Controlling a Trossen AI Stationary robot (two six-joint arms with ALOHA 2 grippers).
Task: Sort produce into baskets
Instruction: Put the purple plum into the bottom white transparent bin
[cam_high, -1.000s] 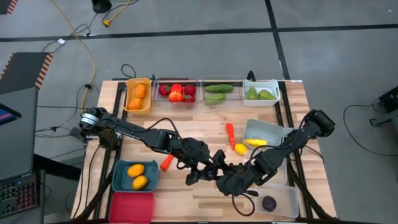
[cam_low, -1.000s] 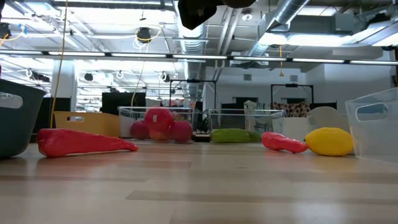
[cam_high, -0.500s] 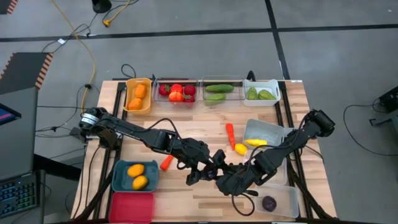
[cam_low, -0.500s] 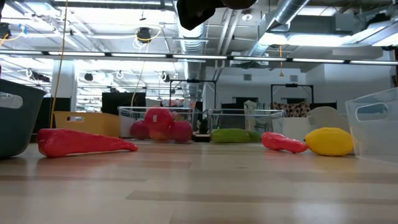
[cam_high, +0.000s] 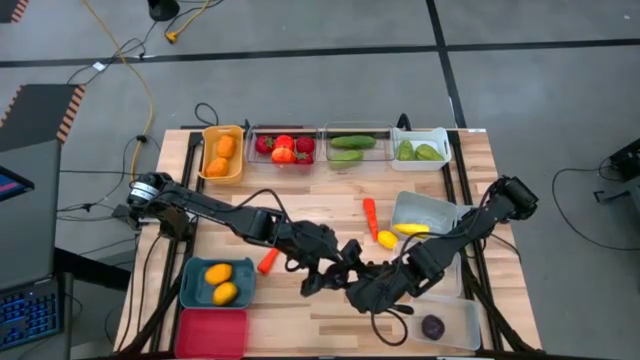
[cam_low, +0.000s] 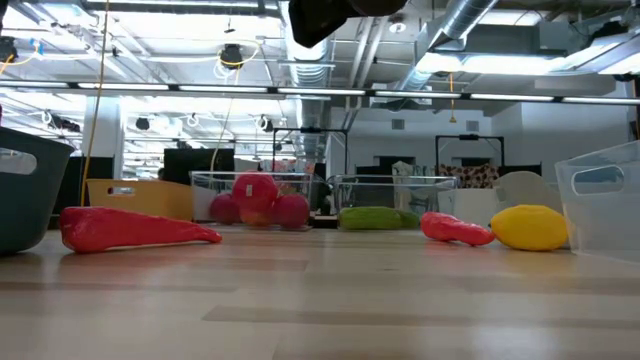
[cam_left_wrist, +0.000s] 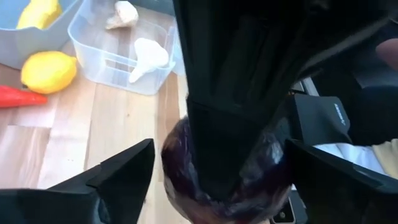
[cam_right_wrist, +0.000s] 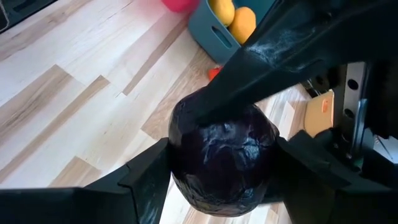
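Over the table's front middle my two grippers meet around a round dark purple piece of produce (cam_right_wrist: 224, 158). My right gripper (cam_right_wrist: 224, 165) is shut on it, both fingers pressing its sides. My left gripper (cam_left_wrist: 214, 171) is open, its fingers (cam_left_wrist: 121, 180) standing clear on either side of the purple piece (cam_left_wrist: 177, 165). In the high view the left gripper (cam_high: 338, 268) and right gripper (cam_high: 360, 290) hide it. Loose on the table lie a red-orange piece (cam_high: 267, 261), a red chili (cam_high: 370, 212) and a lemon (cam_high: 386, 239).
Along the back stand the orange-yellow basket (cam_high: 205, 150), two clear baskets (cam_high: 284, 131) (cam_high: 350, 131) and a white one (cam_high: 420, 133), all with produce. The teal basket (cam_high: 187, 282) and red basket (cam_high: 211, 333) sit front left. Clear baskets (cam_high: 425, 207) (cam_high: 470, 325) sit at the right.
My left gripper's fingers have spread wider, away from the purple piece. Neither arm has moved noticeably, and the right gripper keeps its hold.
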